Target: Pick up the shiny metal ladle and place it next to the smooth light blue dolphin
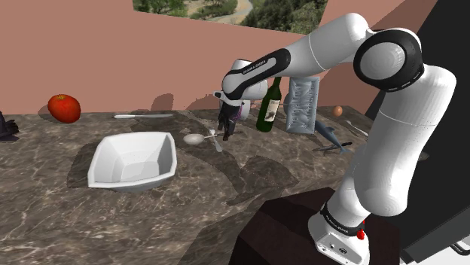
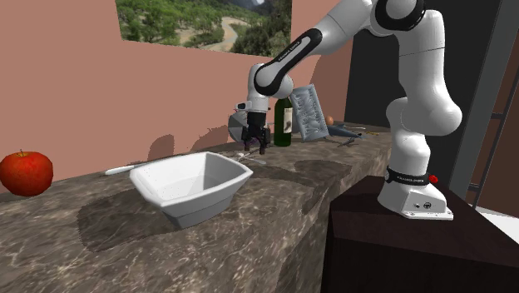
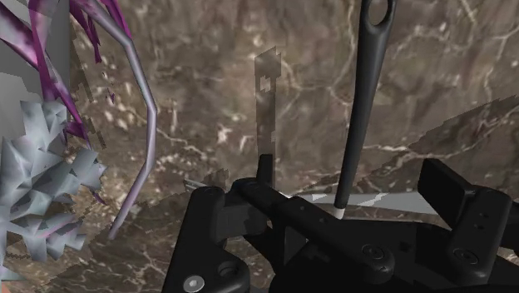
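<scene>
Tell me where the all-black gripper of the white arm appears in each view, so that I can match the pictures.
Shoulder view: the all-black gripper hangs low at upper centre, just left of the dark green wine bottle.
Second exterior view: the gripper is near centre, again left of the bottle, beyond the white angular bowl.
Wrist view: the gripper faces the brown veined marble counter.
Shared landmark: that counter.

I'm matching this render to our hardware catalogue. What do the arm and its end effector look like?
The arm has rounded white links with dark joints. A black band with small white lettering runs along the forearm; a small red button sits near the base. The end effector is all black.
</scene>
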Action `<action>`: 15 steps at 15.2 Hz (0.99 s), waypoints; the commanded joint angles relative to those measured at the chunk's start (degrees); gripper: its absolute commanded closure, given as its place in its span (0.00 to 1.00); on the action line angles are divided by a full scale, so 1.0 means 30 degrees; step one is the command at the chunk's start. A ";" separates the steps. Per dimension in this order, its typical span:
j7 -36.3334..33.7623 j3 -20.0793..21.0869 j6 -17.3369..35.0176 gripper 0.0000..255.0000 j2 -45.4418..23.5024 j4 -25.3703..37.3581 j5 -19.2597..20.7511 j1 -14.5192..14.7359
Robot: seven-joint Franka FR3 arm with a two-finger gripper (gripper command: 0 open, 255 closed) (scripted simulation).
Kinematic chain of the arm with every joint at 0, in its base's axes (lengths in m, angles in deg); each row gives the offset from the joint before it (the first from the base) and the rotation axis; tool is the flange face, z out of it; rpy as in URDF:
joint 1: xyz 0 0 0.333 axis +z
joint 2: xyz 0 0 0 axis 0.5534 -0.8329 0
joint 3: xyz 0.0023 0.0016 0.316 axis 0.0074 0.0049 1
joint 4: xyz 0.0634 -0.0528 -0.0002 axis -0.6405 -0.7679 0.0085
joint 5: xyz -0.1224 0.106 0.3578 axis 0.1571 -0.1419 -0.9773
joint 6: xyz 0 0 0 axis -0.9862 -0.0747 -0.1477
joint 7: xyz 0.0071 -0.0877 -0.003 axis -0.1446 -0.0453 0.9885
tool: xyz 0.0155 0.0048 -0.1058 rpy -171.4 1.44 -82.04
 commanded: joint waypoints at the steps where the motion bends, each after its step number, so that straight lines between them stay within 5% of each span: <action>1: 0.0001 0.0002 0.0010 0.00 -0.0005 -0.0003 -0.0004 0.0002; 3: 0.0000 0.0002 0.0007 0.00 -0.0004 -0.0002 -0.0003 0.0001; 4: 0.0000 0.0002 0.0007 1.00 -0.0004 -0.0002 -0.0003 0.0001; 15: -0.0225 -0.0053 -0.0417 1.00 0.0328 0.0132 0.0230 0.0027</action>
